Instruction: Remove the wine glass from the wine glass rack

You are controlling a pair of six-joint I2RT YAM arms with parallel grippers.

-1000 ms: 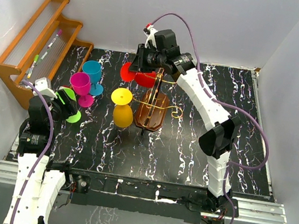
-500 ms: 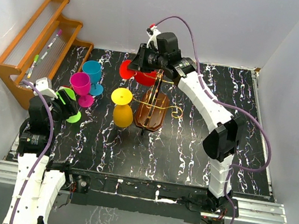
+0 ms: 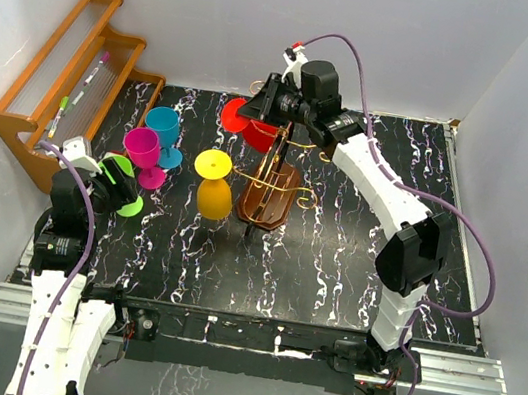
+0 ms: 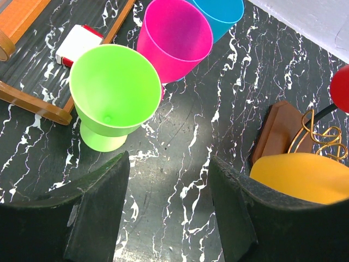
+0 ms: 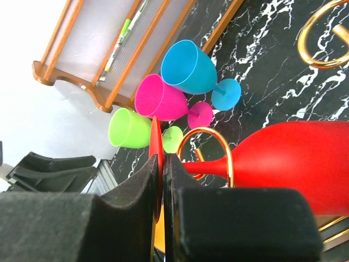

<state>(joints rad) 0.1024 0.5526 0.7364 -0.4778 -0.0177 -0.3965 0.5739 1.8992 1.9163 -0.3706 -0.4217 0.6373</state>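
Observation:
The wine glass rack has a dark brown oval base, a central post and gold wire arms. A red wine glass hangs tilted at its far left. My right gripper is shut on the thin edge of its red foot. Its stem passes through a gold wire curl, and its bowl lies to the right. A yellow glass hangs on the rack's left side. My left gripper is open and empty, well above the table near a green glass.
Pink, blue and green glasses stand on the table left of the rack. An orange-brown stepped shelf with pens leans at the far left. White walls enclose the black marbled table.
My right gripper has moved right and slightly up with the red glass's foot in it. The rack and yellow glass have shifted a little. The left arm has not moved.

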